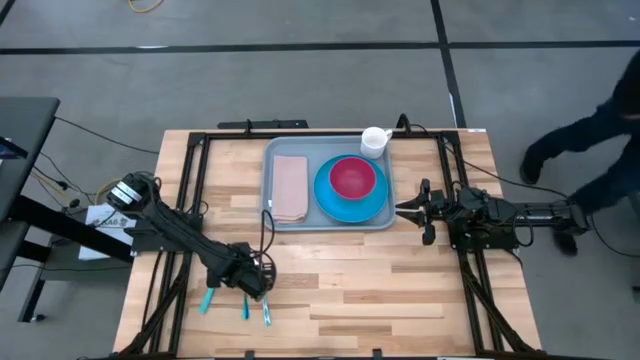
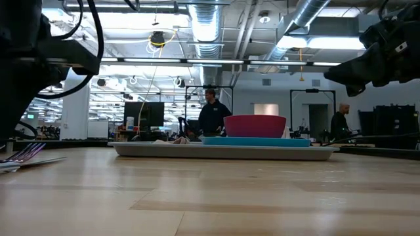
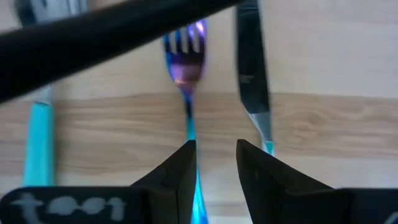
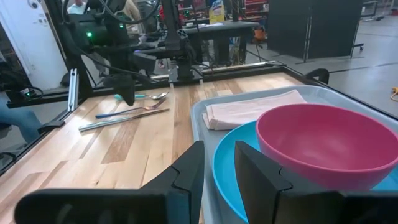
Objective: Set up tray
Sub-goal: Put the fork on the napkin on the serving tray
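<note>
So the left gripper (image 1: 256, 283) is hovering part-open over the fork (image 3: 186, 74), lower left; the right gripper (image 1: 402, 209) is waiting, slightly parted and empty, beside the tray (image 1: 273, 222).

- Fork (image 3: 188, 74): blurred; handle runs out of sight behind the left gripper (image 3: 214, 177).
- Knife (image 3: 252, 81): blade cut off at the picture's top edge.
- Blue plate (image 4: 233, 165) and pink bowl (image 4: 326, 146): cut off by the right wrist picture's edge.
- Cutlery (image 2: 23, 154) in low view: pieces too small to tell apart.
- Person (image 1: 600, 140): cut off at the high view's edge.
</note>
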